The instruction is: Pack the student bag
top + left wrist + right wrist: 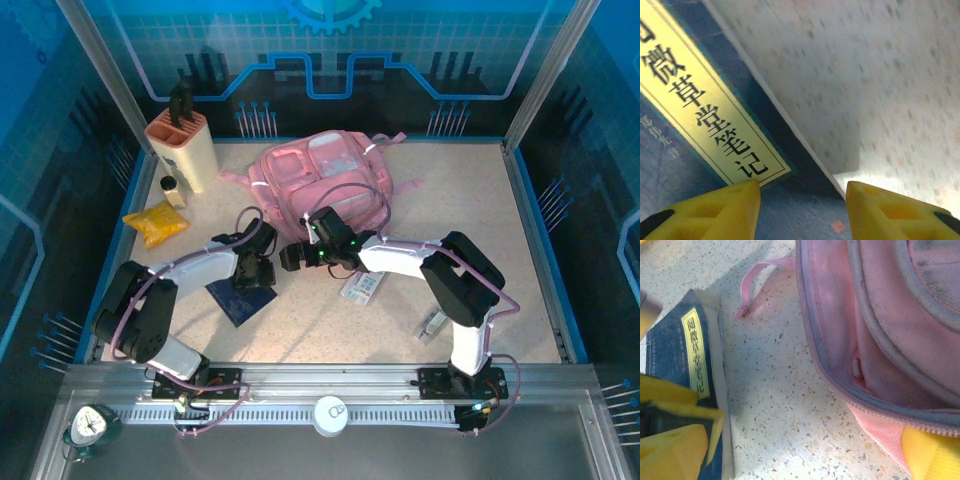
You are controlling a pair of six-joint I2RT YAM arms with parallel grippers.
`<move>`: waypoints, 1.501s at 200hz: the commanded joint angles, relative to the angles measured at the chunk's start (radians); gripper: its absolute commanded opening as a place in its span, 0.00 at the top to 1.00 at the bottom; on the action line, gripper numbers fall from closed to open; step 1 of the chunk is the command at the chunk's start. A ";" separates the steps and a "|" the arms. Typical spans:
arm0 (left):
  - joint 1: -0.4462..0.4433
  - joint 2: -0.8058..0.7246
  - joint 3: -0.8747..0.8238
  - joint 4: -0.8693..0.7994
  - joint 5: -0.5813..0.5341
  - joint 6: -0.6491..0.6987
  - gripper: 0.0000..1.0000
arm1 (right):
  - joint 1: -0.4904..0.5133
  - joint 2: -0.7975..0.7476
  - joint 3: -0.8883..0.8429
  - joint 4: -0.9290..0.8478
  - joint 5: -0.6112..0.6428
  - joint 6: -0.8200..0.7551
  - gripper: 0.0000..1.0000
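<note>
Status: packing is judged barely started (nothing can be made out inside the bag).
Near the near-right corner of the tabletop (330,335) a small grey item (432,325) is lying loose. A flat white packet (362,287) is lying further in, right of centre.
Left of centre the dark blue book (240,300) is laid flat. The left gripper (802,200) is positioned over its edge with the fingers apart, one tip above the cover and one above bare table. Nothing is clamped, as far as can be told.
The right gripper (802,452) is spread wide and empty between book and bag, with one finger right against the bag's unzipped rim.
The student bag (320,175) is set at the middle of the far edge, front pockets up, mouth turned toward the arms.
By the left edge a yellow packet (155,225) and a small bottle (172,190) are unpacked. A beige holder (185,150) is placed at the far-left corner.
To do: book to be gripped and inserted, loose items after it, then probably the zip closed.
</note>
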 commanded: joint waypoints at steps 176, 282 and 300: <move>0.489 -0.435 -0.349 0.100 0.246 -0.250 0.52 | 0.200 0.289 0.445 -0.415 -0.043 0.016 0.39; 0.450 -0.410 -0.414 0.186 0.260 -0.265 0.57 | 0.212 0.392 0.597 -0.484 -0.101 -0.011 0.40; 0.437 -0.405 -0.414 0.190 0.252 -0.270 0.58 | 0.212 0.369 0.600 -0.476 -0.123 -0.004 0.41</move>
